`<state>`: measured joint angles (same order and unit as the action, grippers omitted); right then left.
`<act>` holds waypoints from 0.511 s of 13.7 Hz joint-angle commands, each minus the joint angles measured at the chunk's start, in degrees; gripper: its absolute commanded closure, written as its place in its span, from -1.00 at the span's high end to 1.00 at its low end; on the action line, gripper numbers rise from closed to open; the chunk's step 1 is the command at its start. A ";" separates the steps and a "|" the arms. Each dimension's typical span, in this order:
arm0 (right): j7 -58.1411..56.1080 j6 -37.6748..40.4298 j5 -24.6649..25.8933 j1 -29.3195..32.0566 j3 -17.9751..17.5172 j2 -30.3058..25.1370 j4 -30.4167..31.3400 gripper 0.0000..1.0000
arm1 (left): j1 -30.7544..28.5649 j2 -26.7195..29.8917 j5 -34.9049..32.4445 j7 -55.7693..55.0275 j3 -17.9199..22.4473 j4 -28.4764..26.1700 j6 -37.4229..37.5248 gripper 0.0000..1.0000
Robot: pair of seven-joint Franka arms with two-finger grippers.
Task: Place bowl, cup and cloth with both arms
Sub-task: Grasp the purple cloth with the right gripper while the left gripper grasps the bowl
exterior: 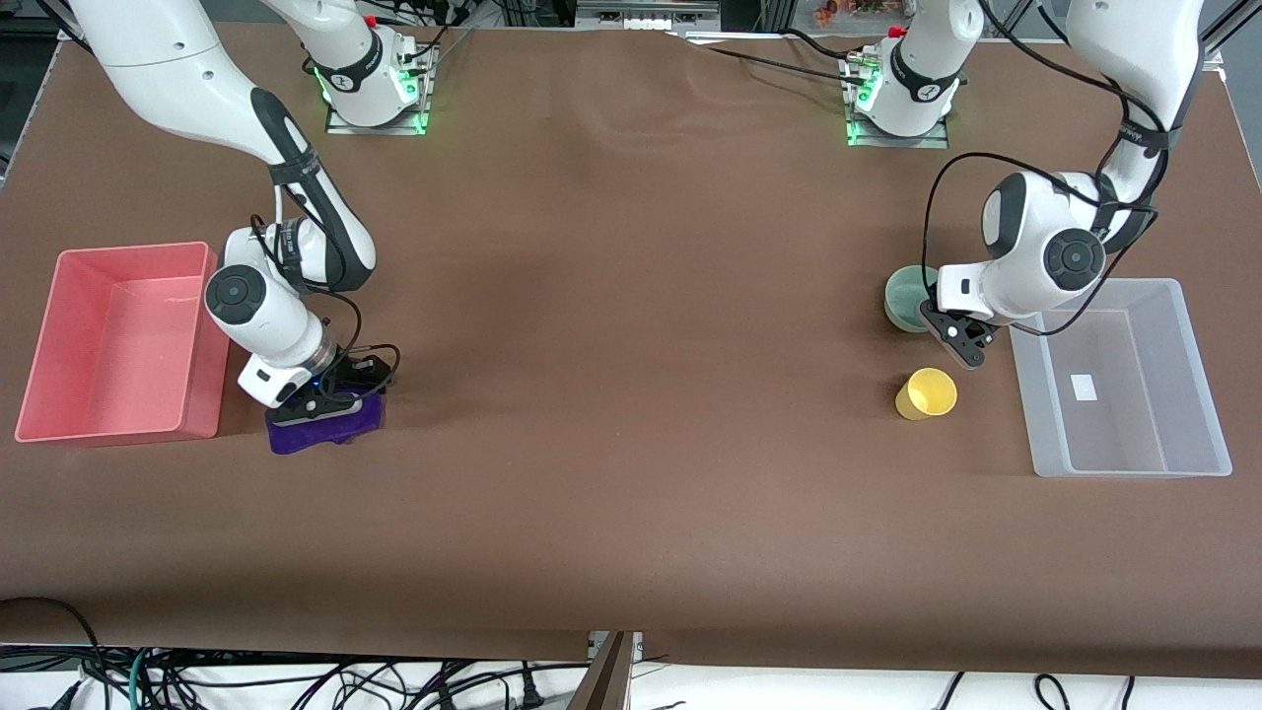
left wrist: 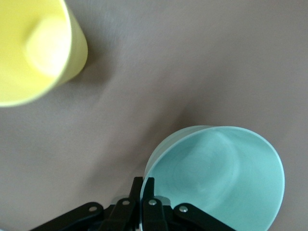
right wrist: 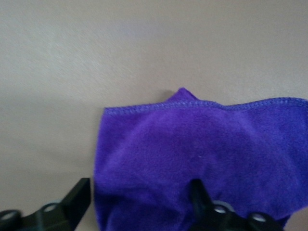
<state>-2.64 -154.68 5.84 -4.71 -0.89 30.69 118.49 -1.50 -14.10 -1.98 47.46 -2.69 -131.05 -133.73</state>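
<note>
Cloth (exterior: 325,426) beside pink bin (exterior: 39,340), right gripper (exterior: 330,396) spread over it | left gripper (left wrist: 143,192) pinches bowl (exterior: 907,296) rim (cup (exterior: 927,393) waits) | next we lift bowl into clear bin (exterior: 1188,375)

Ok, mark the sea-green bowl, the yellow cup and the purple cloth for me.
Small round pale sea-green bowl (left wrist: 216,178), left wrist view, on its inner floor.
Small plain yellow cup (exterior: 927,393), front view, on its open mouth.
Soft deep purple-blue cloth (right wrist: 202,144), right wrist view, on its middle.
</note>
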 commanded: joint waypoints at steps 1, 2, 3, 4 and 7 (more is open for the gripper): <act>-1.23 -1.76 1.02 0.93 -0.08 -0.10 1.40 -1.00 | -0.78 2.85 -0.48 0.87 -0.74 9.72 16.41 -1.00; -1.32 -1.76 1.02 0.93 -0.08 -0.19 1.13 -1.00 | -0.87 2.68 -0.74 1.40 -0.48 14.37 22.40 -1.00; -1.40 -1.59 1.02 0.93 -0.08 -0.45 0.87 -1.00 | -1.48 2.33 -0.83 2.10 0.22 18.86 27.24 -1.00; -1.58 -1.50 1.02 0.93 -0.08 -0.89 0.43 -1.00 | -3.75 1.28 -1.26 2.89 0.66 22.99 29.90 -1.00; -2.63 10.57 1.02 1.02 0.19 -4.04 -5.52 -1.00 | -11.74 -2.06 -6.19 5.80 0.67 31.36 30.46 -1.00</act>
<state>-3.90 -152.66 5.94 -4.30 -0.50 29.84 116.61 -8.30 -11.82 -6.56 50.69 -1.79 -106.14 -104.89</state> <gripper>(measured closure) 0.859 0.969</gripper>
